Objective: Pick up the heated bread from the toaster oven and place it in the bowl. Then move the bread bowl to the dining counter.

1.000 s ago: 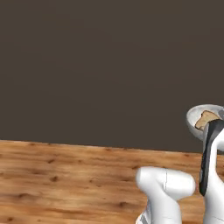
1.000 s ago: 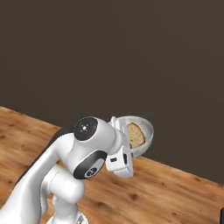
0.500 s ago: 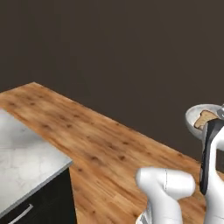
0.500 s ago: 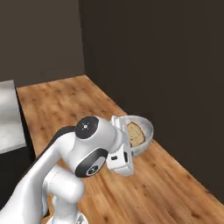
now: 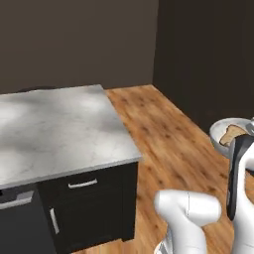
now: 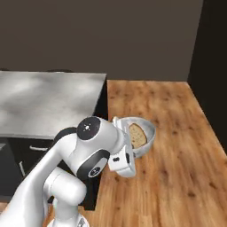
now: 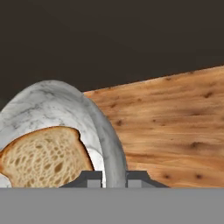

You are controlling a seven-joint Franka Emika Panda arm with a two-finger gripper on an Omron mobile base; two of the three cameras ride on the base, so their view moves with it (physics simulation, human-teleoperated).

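End effector point(image 7: 114, 178) pinches the bowl point(image 7: 65, 105) rim, holding it over open wood floor point(image 6: 177, 146) with bread point(image 7: 43, 157) inside, beside the tabletop point(image 5: 54, 129) corner.

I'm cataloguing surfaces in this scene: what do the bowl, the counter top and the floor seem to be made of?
The bowl looks like glazed stone or ceramic: white-grey with marbled veining and a smooth rim. The counter top seems polished marble-like stone, pale grey with soft veins and a dull sheen. The floor looks like varnished wood planks, warm brown with visible grain and dark knots.
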